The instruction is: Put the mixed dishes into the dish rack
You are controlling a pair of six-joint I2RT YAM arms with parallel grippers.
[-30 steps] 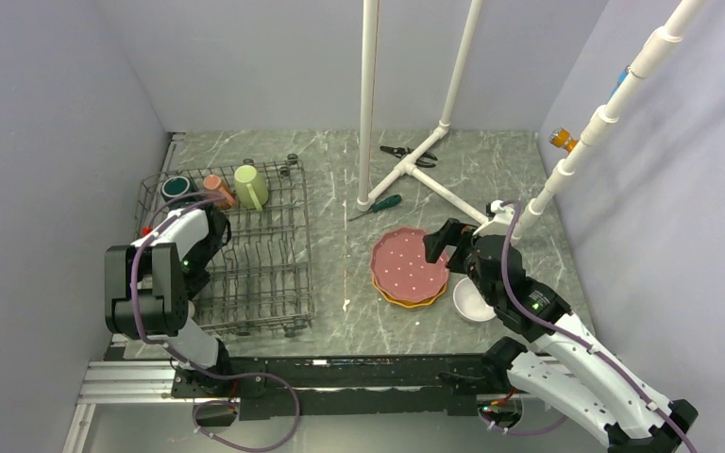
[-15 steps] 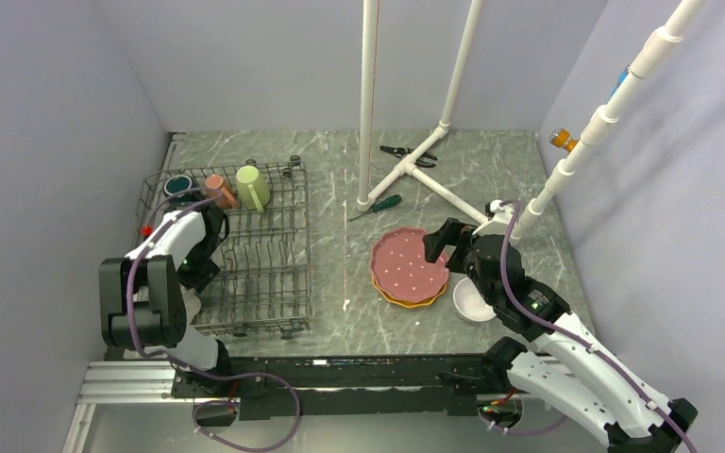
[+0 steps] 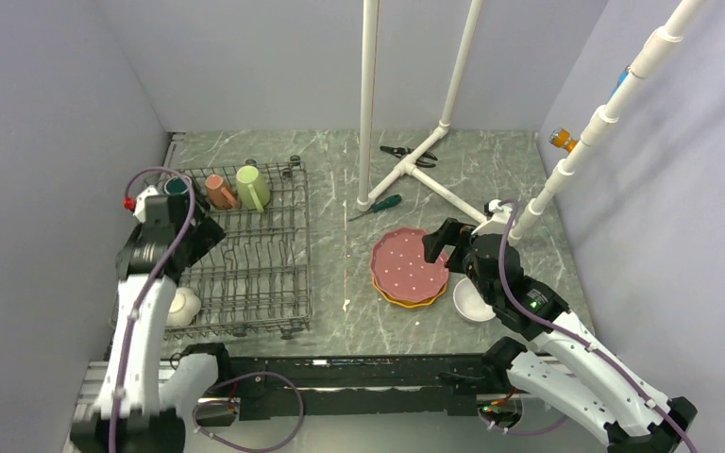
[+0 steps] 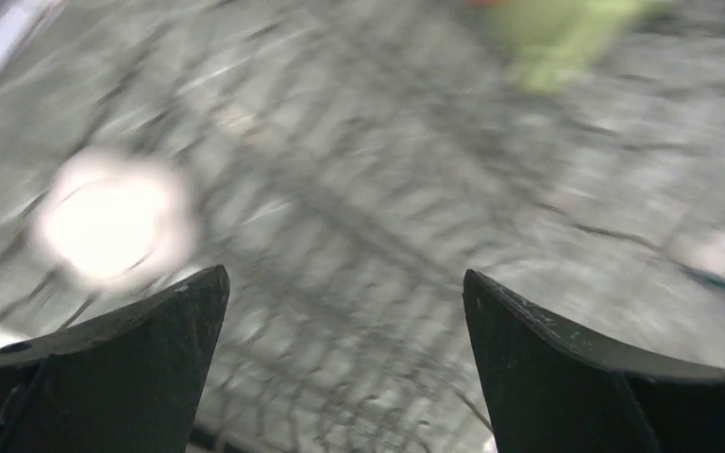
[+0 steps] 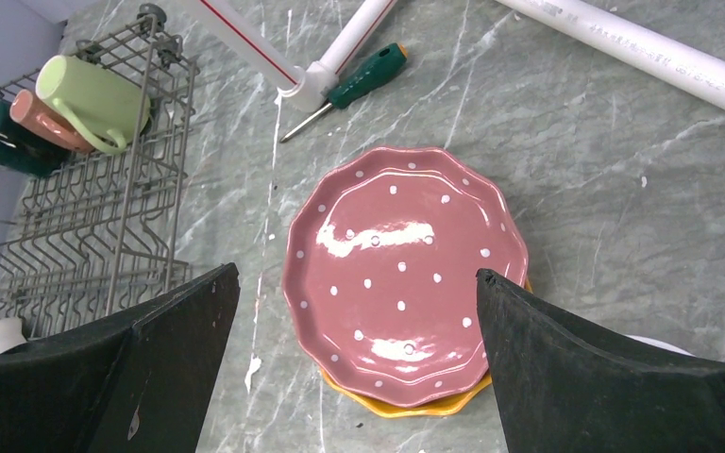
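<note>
The dish rack (image 3: 264,255) stands at the table's left. Dark green (image 3: 177,187), salmon (image 3: 217,192) and light green (image 3: 251,186) mugs sit along its far row, and a white bowl (image 3: 184,307) lies in its near left corner. My left gripper (image 3: 198,238) hangs open and empty above the rack; its wrist view is blurred, with the bowl (image 4: 109,222) below left. My right gripper (image 5: 354,278) is open above the pink dotted plate (image 5: 404,269), which lies on the yellow-orange plate (image 5: 415,406). A second white bowl (image 3: 472,300) sits on the table right of the plates.
A white pipe frame (image 3: 368,104) stands behind the plates, with a green screwdriver (image 3: 378,205) at its foot and pliers (image 3: 406,151) farther back. A slanted pipe (image 3: 604,113) rises on the right. Grey walls close in both sides.
My left gripper opened and let go of the white bowl in the rack's near left corner, then rose and swung back. The right arm has not moved.
</note>
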